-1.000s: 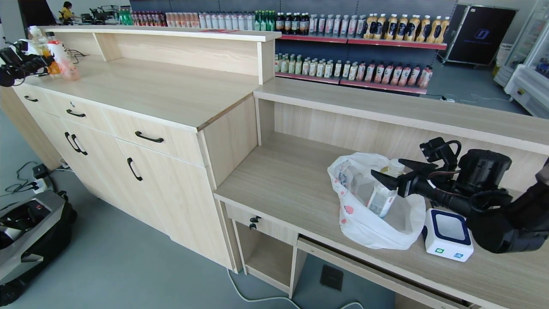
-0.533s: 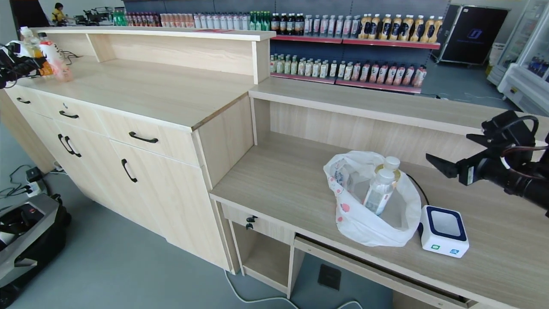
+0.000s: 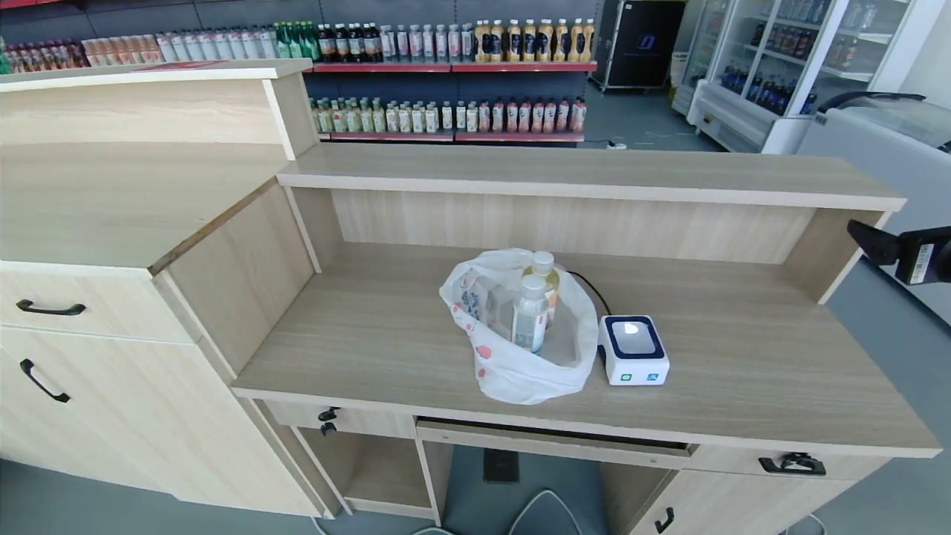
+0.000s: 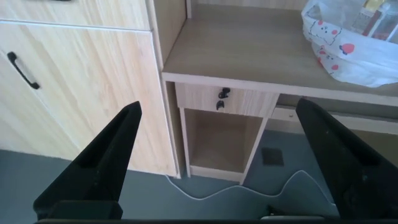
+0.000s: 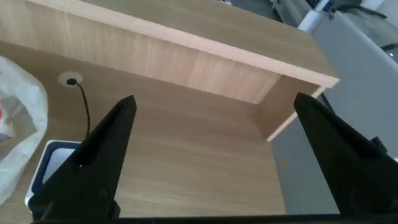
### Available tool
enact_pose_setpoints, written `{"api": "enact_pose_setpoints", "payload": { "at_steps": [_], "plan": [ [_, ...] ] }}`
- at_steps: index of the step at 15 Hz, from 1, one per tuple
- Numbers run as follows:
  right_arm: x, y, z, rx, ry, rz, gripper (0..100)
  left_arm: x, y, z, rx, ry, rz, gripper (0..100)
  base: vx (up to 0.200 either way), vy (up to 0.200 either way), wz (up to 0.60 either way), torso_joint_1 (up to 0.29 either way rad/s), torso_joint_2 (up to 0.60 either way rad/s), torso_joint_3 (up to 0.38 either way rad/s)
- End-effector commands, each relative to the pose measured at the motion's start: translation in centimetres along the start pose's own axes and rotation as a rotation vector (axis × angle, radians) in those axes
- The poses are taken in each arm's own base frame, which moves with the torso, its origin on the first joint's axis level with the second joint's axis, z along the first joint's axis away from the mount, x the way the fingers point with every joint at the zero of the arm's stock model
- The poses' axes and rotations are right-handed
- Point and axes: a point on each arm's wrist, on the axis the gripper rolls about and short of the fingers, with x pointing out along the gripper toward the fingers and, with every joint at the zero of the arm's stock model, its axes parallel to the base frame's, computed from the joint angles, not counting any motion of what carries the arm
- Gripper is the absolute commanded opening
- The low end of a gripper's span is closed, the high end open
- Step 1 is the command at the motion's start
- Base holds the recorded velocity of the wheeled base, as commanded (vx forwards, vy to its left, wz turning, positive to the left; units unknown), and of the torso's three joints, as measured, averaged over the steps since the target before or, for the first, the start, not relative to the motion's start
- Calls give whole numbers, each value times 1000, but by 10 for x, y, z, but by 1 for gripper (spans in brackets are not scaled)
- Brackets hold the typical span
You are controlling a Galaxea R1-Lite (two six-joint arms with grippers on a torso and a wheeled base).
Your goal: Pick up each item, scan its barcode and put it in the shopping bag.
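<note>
Pale wood table lies bare from the scanner rightward to its end wall, the bag sits mid-table just beside the scanner with two bottles upright inside, caps up, and left jaws and right jaws both gape, holding nothing.

We see the left claw as two matte black fingers — broad at the root, each narrowing to a blunt wedge tip, with flat, plain faces and no screws that we can make out. The right claw has the same build: a pair of black tapering prongs with smooth sides and straight edges. In the head view we find a small white label behind its dark tip — thin dark bars are printed on it.
</note>
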Motion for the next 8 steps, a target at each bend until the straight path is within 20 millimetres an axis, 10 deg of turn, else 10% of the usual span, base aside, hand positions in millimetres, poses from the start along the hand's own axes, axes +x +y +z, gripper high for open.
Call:
{"api": "enact_pose_setpoints", "payload": {
  "at_steps": [1, 8],
  "plan": [
    [-18, 1, -2, 58, -9, -11, 100, 0, 0, 0, 0, -1, 1, 100, 0, 0, 0, 0, 0, 0],
    [-139, 47, -37, 291, 134, 65, 100, 0, 0, 0, 0, 1, 1, 100, 0, 0, 0, 0, 0, 0]
  ]
}}
